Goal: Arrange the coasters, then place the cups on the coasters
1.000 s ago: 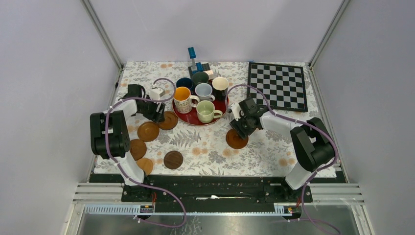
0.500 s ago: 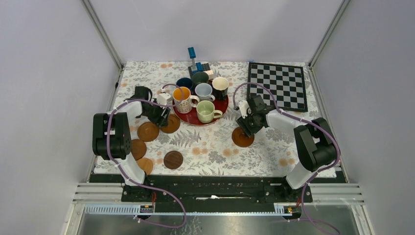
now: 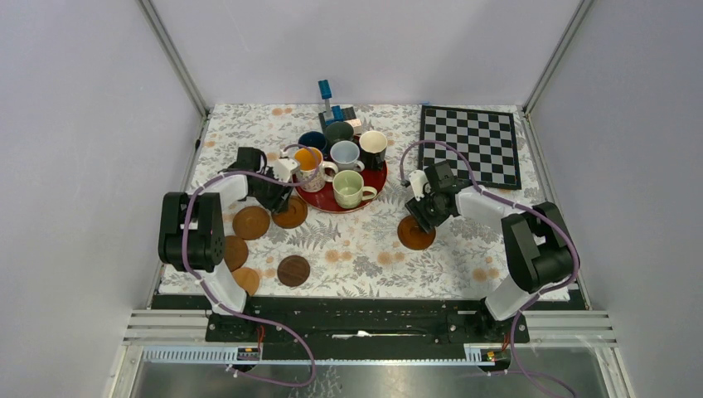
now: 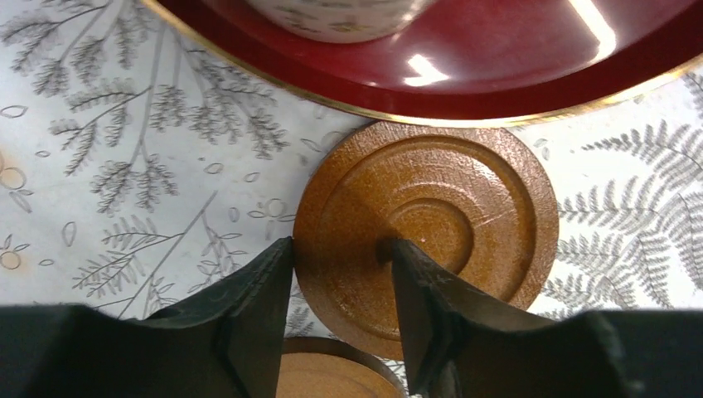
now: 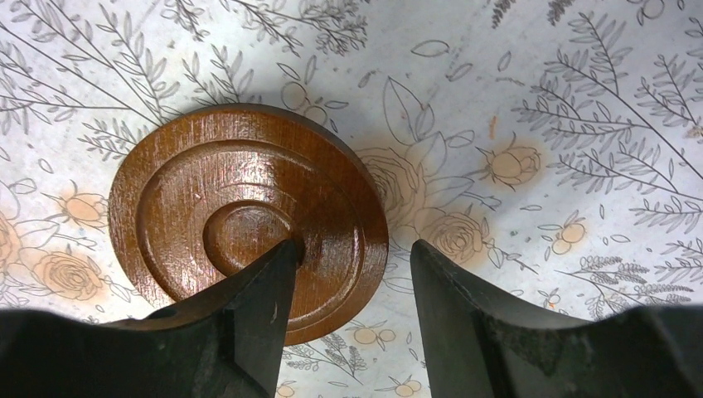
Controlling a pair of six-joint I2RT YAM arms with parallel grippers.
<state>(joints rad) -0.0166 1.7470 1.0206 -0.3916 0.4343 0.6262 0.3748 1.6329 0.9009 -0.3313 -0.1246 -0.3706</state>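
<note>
Over the last second both arms have been busy with coasters, while all six cups (image 3: pixel 346 154) stand untouched on the red tray (image 4: pixel 497 79). The left tool (image 4: pixel 341 249) has edged in toward the tray and its jaws have been narrowing. They now straddle the near rim of a tan coaster (image 4: pixel 431 215), one finger against the outer edge and the other on the inner rings. Whether they have clamped it yet cannot be told. That coaster lies flat on the desk (image 3: pixel 356 249), just beside the tray's gold lip. The right tool (image 5: pixel 352 249) has kept the same spread and travelled rightward, and the dark brown coaster (image 5: pixel 240 207) has slid along with it, away from the tray. One finger sits in the coaster's centre recess and the other stands outside the rim. A sliver of cloth shows between that finger and the rim, so the jaws look parted, dragging rather than pinching. Four more coasters (image 3: pixel 250 222) are clustered at the left. The arranging step is probably barely under way and cup placement not yet begun.
</note>
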